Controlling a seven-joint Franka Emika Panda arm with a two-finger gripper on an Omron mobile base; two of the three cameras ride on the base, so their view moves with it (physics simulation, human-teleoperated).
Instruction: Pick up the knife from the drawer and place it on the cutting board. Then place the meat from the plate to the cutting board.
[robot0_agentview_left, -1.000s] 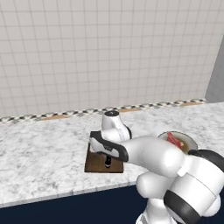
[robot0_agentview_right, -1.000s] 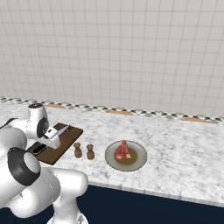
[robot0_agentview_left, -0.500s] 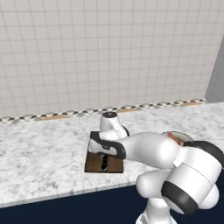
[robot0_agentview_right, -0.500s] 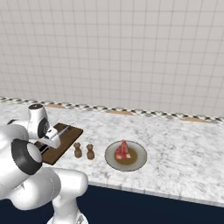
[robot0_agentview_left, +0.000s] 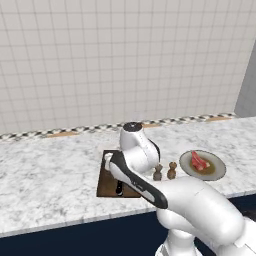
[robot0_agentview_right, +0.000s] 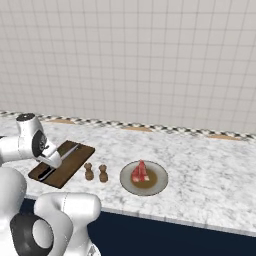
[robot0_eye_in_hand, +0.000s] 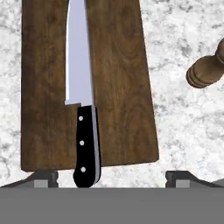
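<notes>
Lighting was flat and even everywhere, typical render look, no glare off the pale square-tiled wall (robot0_agentview_left: 125, 55). Only soft, faint shadows sat under things on the grey-veined white marble counter (robot0_agentview_right: 210, 170). Base shots were lowish-res; the hand close-up was sharp, no edge warping.

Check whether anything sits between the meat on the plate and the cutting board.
Two small wooden shakers stand on the counter between the plate holding the meat and the cutting board, where the knife already lies. Carrying the meat above them should clear them.
</notes>
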